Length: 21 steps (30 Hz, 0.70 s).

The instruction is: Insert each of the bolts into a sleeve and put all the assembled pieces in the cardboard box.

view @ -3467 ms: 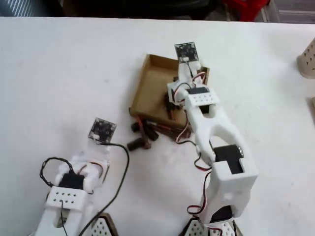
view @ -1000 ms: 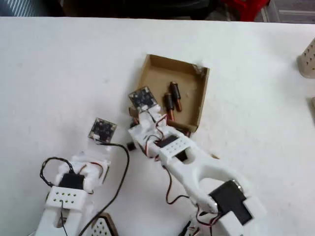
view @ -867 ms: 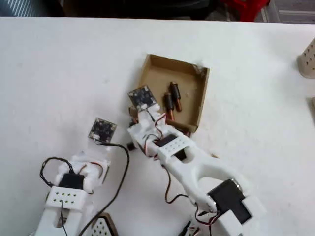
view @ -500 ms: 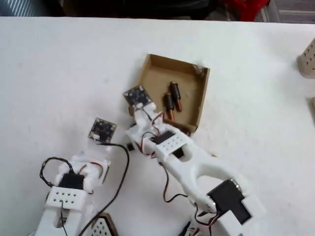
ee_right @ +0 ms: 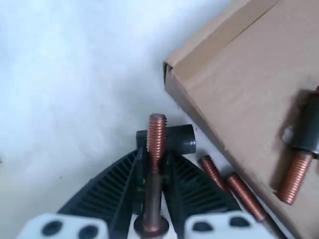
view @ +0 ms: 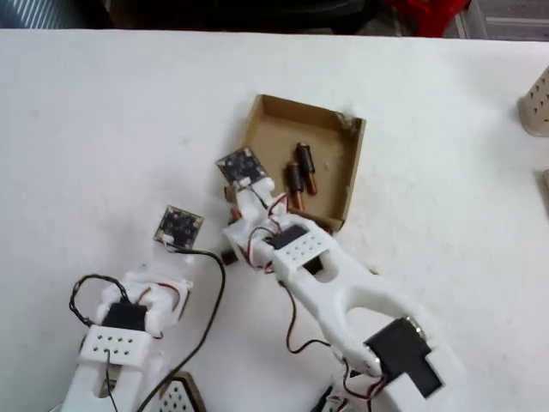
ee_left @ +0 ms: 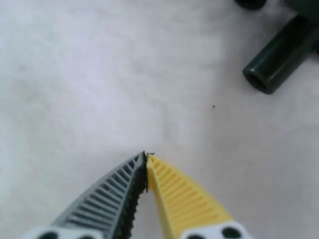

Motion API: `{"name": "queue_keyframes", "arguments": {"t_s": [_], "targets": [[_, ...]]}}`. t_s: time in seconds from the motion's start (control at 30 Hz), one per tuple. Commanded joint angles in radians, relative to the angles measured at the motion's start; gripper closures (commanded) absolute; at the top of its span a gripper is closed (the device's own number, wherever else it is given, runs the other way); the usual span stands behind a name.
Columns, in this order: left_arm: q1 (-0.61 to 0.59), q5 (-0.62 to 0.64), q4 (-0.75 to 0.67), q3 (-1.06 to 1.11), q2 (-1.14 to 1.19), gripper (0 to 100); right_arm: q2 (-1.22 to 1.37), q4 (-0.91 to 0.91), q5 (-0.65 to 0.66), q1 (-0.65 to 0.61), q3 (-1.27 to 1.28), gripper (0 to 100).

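My right gripper (ee_right: 155, 152) is shut on a copper bolt (ee_right: 157, 130) whose threaded end points forward, just short of a black sleeve (ee_right: 174, 138) lying on the table. This is at the near left corner of the cardboard box (view: 266, 137), and in the high view the right wrist (view: 257, 225) covers the spot. Two assembled pieces (view: 300, 176) lie in the box; one of them (ee_right: 299, 164) appears in the right wrist view. Two loose bolts (ee_right: 229, 186) rest against the box wall. My left gripper (ee_left: 146, 158) is shut and empty above bare table, with a dark sleeve (ee_left: 276, 62) ahead of it.
The left arm (view: 120, 330) sits at the near left with a black cable (view: 210, 309) looping beside it. Another sleeve (view: 228, 255) lies between the two arms. A beige object (view: 536, 103) stands at the table's right edge. Open table stretches left of and beyond the box.
The right arm left the box, came down at its near left corner, and over the last second crept slightly farther and left. The left arm stayed still.
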Motion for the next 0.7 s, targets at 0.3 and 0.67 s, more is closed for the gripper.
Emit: {"name": "queue_keyframes", "arguments": {"t_s": [0.3, 0.67], "targets": [[-0.007, -0.011, -0.002, -0.064, -0.012, 98, -0.512, 0.516, 0.381, 0.036, -0.031, 98.1], [-0.007, -0.011, -0.002, -0.064, -0.012, 98, -0.67, 0.677, 0.592, 0.432, 0.071, 98.1]]}}
